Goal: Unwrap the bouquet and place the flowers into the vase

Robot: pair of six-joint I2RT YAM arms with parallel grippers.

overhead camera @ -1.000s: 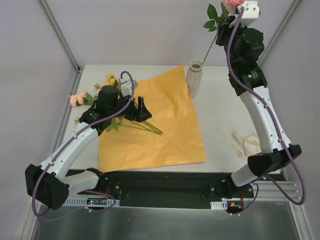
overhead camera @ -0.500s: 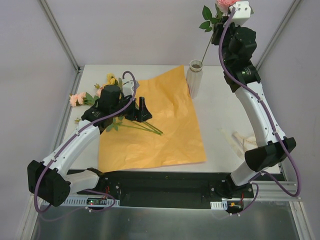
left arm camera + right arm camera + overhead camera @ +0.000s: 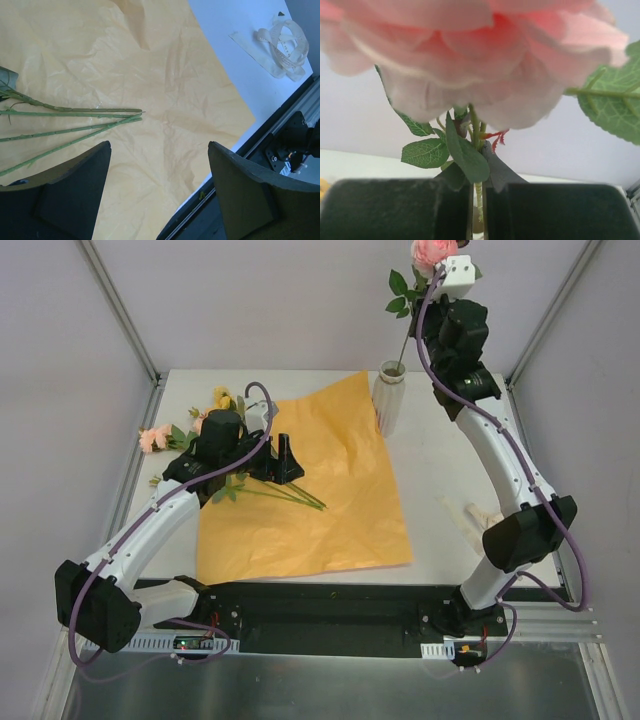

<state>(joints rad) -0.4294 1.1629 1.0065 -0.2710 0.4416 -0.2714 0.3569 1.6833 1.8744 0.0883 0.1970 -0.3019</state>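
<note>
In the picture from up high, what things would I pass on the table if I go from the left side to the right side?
Loose flowers → orange paper → white vase → cream ribbon.

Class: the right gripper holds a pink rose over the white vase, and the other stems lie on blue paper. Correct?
No: the paper is orange, not blue, as the top external view shows. The right gripper does hold the pink rose over the vase; the other stems lie on it.
</note>
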